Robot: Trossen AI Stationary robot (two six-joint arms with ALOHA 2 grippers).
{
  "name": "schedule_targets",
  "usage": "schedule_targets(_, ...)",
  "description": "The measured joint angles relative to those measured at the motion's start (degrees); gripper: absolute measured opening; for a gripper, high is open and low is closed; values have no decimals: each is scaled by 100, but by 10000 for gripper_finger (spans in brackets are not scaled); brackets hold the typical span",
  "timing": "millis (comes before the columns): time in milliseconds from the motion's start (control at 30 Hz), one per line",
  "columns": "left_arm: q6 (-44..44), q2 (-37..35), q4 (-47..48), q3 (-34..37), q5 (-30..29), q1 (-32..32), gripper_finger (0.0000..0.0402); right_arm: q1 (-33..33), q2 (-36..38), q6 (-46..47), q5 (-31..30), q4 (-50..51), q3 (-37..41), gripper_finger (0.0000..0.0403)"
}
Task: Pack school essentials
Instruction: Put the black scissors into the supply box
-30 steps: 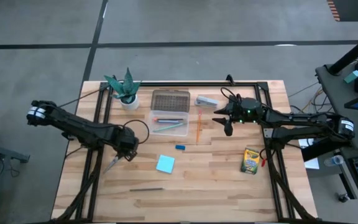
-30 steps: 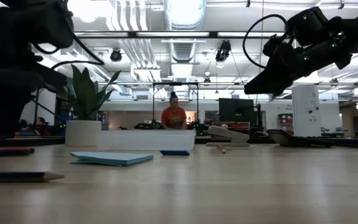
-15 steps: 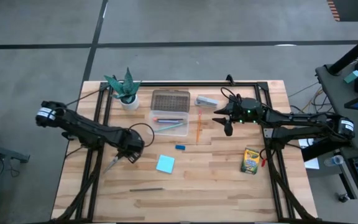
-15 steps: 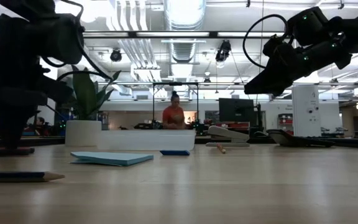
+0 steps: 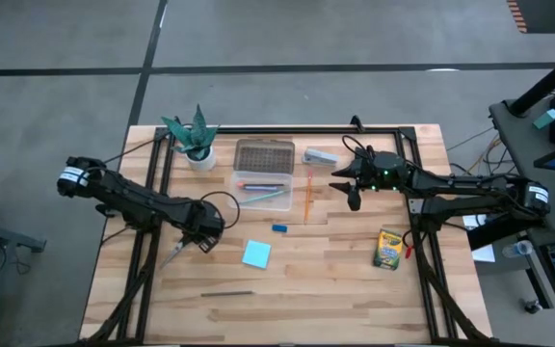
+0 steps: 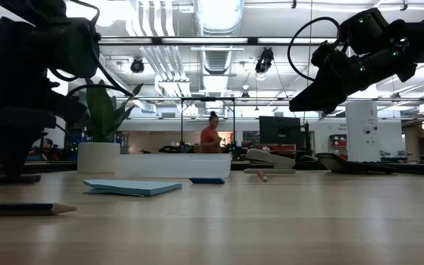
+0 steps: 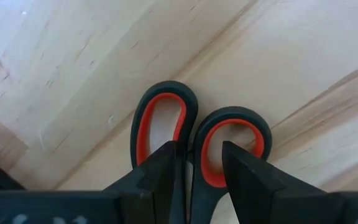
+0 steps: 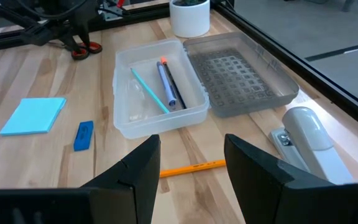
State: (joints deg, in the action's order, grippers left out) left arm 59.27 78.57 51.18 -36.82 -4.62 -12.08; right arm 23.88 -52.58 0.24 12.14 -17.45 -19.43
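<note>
Red-handled scissors (image 7: 197, 124) lie flat on the table left of centre, with their blades (image 5: 173, 256) pointing toward the near left corner. My left gripper (image 5: 200, 238) stands over their handles, pointing down, and is part open. My right gripper (image 5: 354, 200) hangs open above the table, right of the orange pencil (image 5: 308, 193). A clear box (image 5: 262, 190) holds a teal, a blue and a dark pen. The blue eraser (image 5: 278, 228), light-blue notepad (image 5: 256, 253), crayon box (image 5: 387, 249) and grey pencil (image 5: 227, 293) lie on the wood. My left gripper (image 7: 199, 162) comes from above, pointing down, with one finger in each handle loop. The two inner rims (image 7: 196, 146), where the loops meet, are between the fingers (image 7: 166, 168). The scissors lie flat on the table.
The box's grey lid (image 5: 264, 154) lies open behind it. A grey stapler (image 5: 321, 155) sits at the far edge and a potted plant (image 5: 196, 140) at the far left. Black frame rails run along the left, far and right sides. A person moves in the room beyond.
My left arm shifted a little toward the table's right, bringing its gripper over the scissors' handles, and then stayed still. The scissors have kept their place.
</note>
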Motion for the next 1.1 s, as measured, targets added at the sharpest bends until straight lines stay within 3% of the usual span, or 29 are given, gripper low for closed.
schedule_targets(767,-269,15,133,-206,-113,39,119,2,0,1,-4,2,1,166)
schedule_targets(1100,-254,15,157,-118,-109,45,198,0,0,0,-4,2,1,166)
